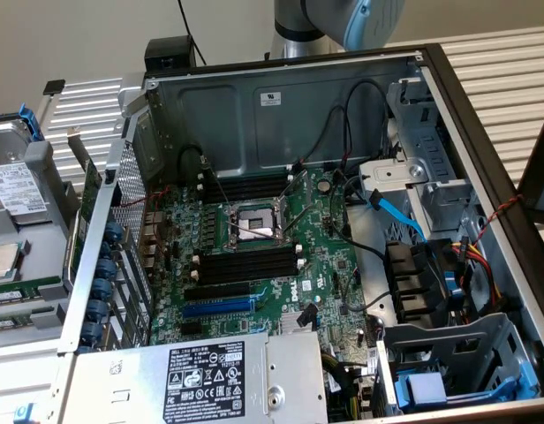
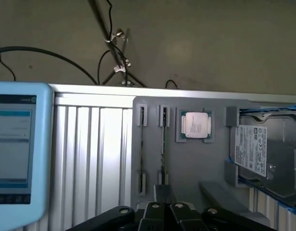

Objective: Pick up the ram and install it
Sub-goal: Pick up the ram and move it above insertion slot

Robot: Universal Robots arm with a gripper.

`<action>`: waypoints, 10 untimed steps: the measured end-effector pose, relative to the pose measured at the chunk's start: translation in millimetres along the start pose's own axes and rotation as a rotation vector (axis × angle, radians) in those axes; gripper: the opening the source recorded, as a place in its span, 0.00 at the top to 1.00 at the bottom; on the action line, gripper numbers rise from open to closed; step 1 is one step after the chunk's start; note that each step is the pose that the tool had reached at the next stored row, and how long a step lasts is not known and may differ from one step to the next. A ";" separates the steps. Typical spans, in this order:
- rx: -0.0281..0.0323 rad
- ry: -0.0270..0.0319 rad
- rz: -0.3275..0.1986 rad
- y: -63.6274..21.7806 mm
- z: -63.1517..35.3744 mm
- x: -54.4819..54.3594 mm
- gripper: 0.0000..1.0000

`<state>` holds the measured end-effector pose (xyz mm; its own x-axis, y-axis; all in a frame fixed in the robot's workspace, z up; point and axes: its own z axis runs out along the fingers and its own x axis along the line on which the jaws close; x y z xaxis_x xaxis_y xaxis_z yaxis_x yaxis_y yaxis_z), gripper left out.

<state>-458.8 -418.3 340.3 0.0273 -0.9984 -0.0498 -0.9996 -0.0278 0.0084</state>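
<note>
The ram is a thin green stick standing on edge in a slot of a grey holder tray. In the exterior view the ram appears as a green strip at the far left, outside the computer case. My gripper hovers above the tray, near one end of the ram, with its black fingers shut and nothing between them. The arm's grey and blue body rises behind the case. Long black memory slots lie unfilled on the green motherboard, beside the CPU socket.
The tray also carries a loose CPU and a hard drive. A teach pendant lies on the ribbed metal table. Inside the case are a blue expansion slot, loose cables, a power supply and drive cages.
</note>
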 end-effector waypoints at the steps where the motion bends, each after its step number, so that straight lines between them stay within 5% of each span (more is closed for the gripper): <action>1: 0.0010 -0.0001 0.000 0.2 1.8 0.2 0.89; 10: 0.0016 0.0000 0.000 0.2 18.1 0.9 0.89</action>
<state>-459.2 -418.3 322.2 0.0274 -0.9984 -0.0498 -0.9996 -0.0277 0.0068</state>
